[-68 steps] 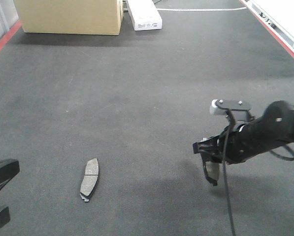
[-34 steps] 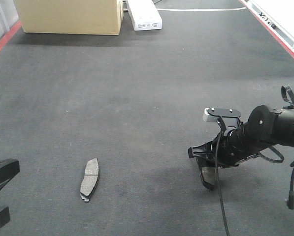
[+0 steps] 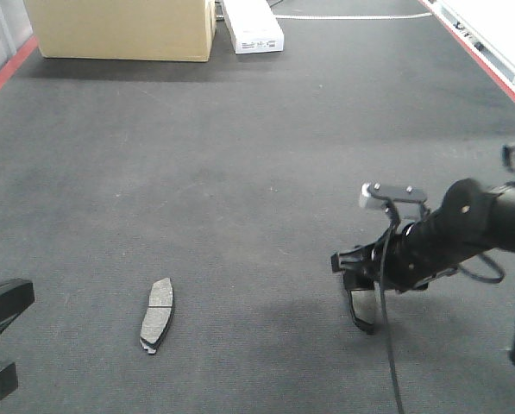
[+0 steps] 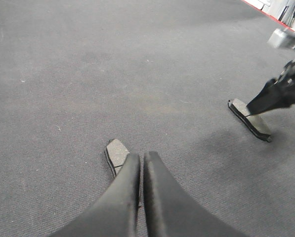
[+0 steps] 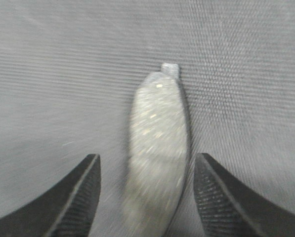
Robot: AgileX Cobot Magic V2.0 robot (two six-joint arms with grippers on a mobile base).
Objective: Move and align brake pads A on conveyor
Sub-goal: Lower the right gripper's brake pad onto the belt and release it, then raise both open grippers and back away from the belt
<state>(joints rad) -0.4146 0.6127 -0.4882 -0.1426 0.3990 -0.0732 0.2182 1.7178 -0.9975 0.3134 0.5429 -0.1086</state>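
Note:
One brake pad [image 3: 158, 314] lies flat on the charcoal conveyor [image 3: 240, 172] at the lower left. In the left wrist view that brake pad [image 4: 117, 152] shows just beyond my left gripper [image 4: 141, 157], which is shut and empty, and its near end is hidden behind the fingers. A second brake pad [image 3: 365, 304] rests on the belt at the lower right. My right gripper [image 5: 147, 157] is open and straddles this brake pad [image 5: 157, 143] with a gap on each side. It also shows far right in the left wrist view as a brake pad [image 4: 250, 120].
A cardboard box [image 3: 119, 26] and a white box [image 3: 253, 24] stand at the far end of the belt. Red edge strips run along the left side [image 3: 7, 73] and the right side [image 3: 490, 60]. Part of the left arm [image 3: 3, 302] shows at the bottom left corner.
The right arm has come down a little, with the right-hand pad under it. The left pad and the left arm have not moved.

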